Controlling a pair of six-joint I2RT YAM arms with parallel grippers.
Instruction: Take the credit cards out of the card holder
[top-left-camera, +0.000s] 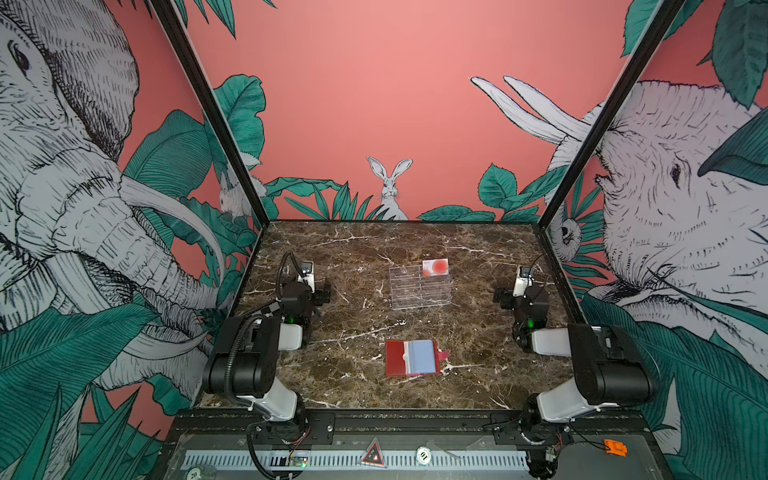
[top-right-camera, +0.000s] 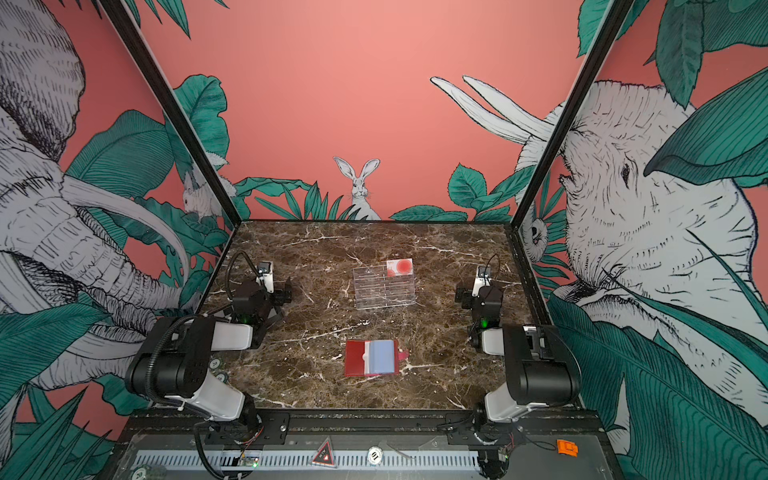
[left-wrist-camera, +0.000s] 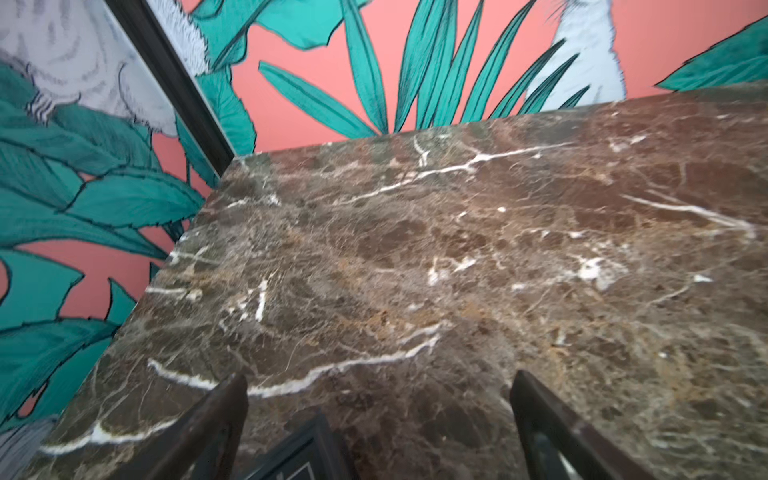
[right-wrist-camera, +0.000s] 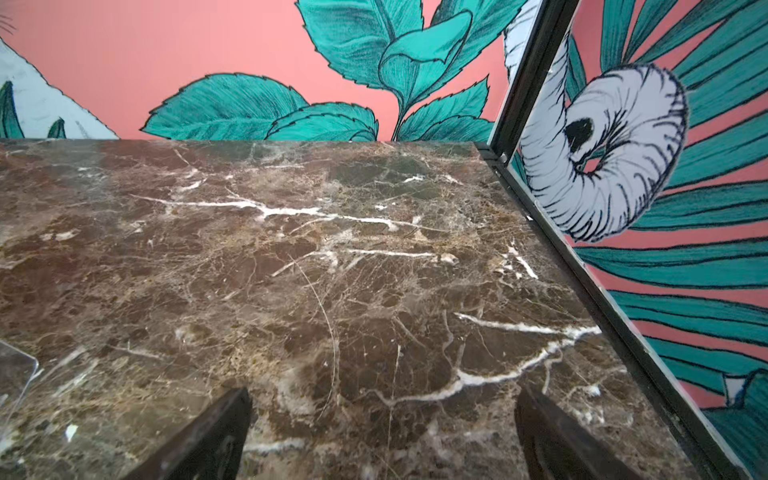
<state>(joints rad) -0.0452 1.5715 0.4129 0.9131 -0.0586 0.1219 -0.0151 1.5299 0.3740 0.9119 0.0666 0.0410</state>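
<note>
One white card (top-left-camera: 435, 267) already stands in the clear stand (top-left-camera: 419, 291). The card holder (top-left-camera: 395, 358) lies open on the counter (top-left-camera: 353, 249), front middle, with a pale blue card (top-left-camera: 422, 356) in its sleeve. Both arms' jaws are spread, empty and well apart from it. Next, I judge, one steadies the holder while the other pinches the blue card's edge.

Left arm (top-left-camera: 257, 345), right arm (top-left-camera: 598, 357) folded low, both jaws spread wide, empty
</note>
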